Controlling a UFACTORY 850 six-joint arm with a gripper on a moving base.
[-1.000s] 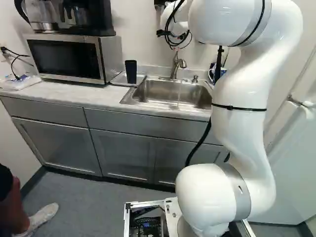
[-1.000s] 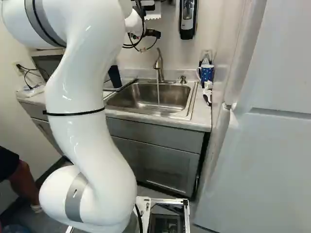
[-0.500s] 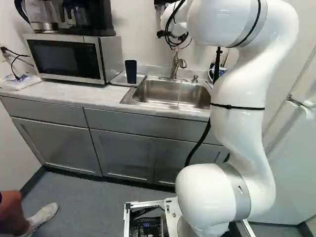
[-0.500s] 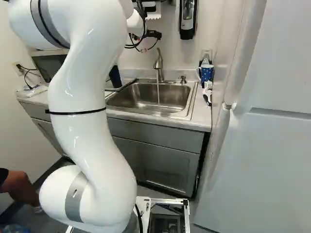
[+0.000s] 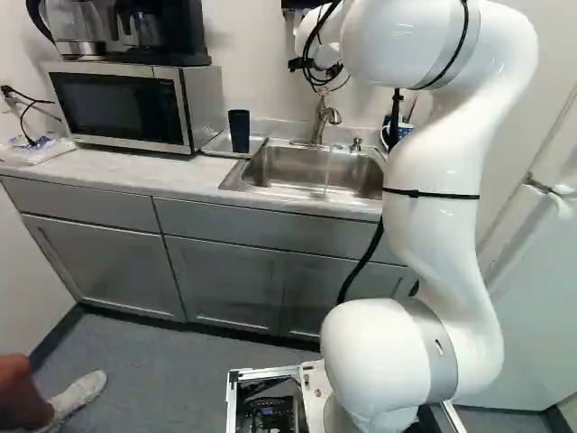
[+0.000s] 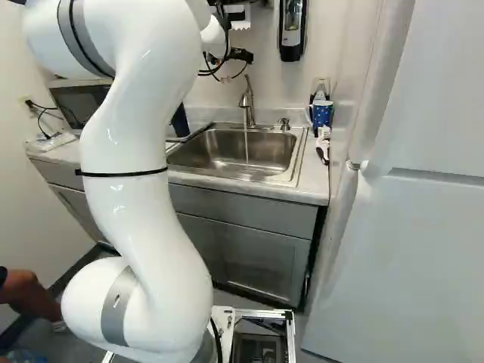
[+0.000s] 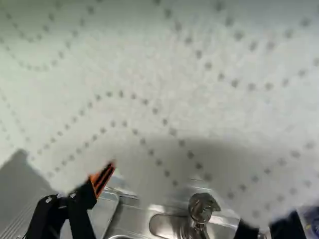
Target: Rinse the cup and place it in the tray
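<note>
A dark cup [image 5: 239, 131] stands upright on the tray [image 5: 215, 145] between microwave and sink. In the right base view the arm partly covers the same cup [image 6: 180, 122]. Water runs from the faucet [image 6: 246, 100] into the sink [image 6: 218, 156]. The wrist and its cables hide my gripper's fingers from both base views. In the wrist view my gripper [image 7: 180, 200] stands open, its fingers far apart and holding nothing. The faucet head [image 7: 203, 207] shows in the gap between them, farther off.
Patterned paper towel [image 7: 149, 74] hangs close ahead of the wrist camera. A microwave [image 5: 126, 104] sits on the counter [image 5: 108, 176]. Right of the sink stands a blue mug [image 6: 321, 113], below a wall dispenser [image 6: 292, 30]. A white door [image 6: 431, 227] rises at the right.
The arm's upper part has swung a little, leftward in the left base view and rightward in the right base view. The base, cup and tray have stayed put.
</note>
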